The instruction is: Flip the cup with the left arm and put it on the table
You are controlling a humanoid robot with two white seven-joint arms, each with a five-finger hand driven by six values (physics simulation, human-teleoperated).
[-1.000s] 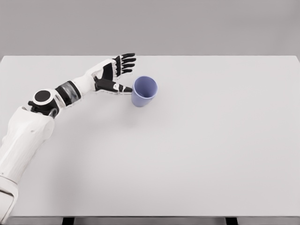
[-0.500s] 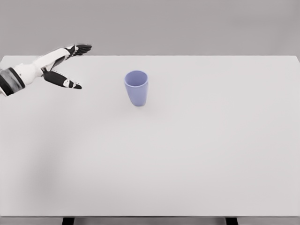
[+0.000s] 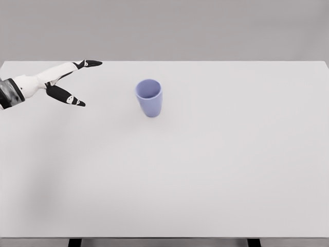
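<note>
Left hand (image 3: 56, 82) at upper left of frame, fingers spread, thumb splayed low, holding nothing, well apart from cup. Cup (image 3: 149, 97) stands upright, mouth up, upper centre-left of table (image 3: 216, 170). We judge cup light, rigid, smooth-walled, likely slippery; tips easily. We would take hold around mid-wall, thumb opposing fingers, not at rim. Right arm out of view.

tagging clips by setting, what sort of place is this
Likely a bare simulated test bench: a plain white table, a lone cup standing on it, a blank grey backdrop, and the left hand open nearby.
</note>
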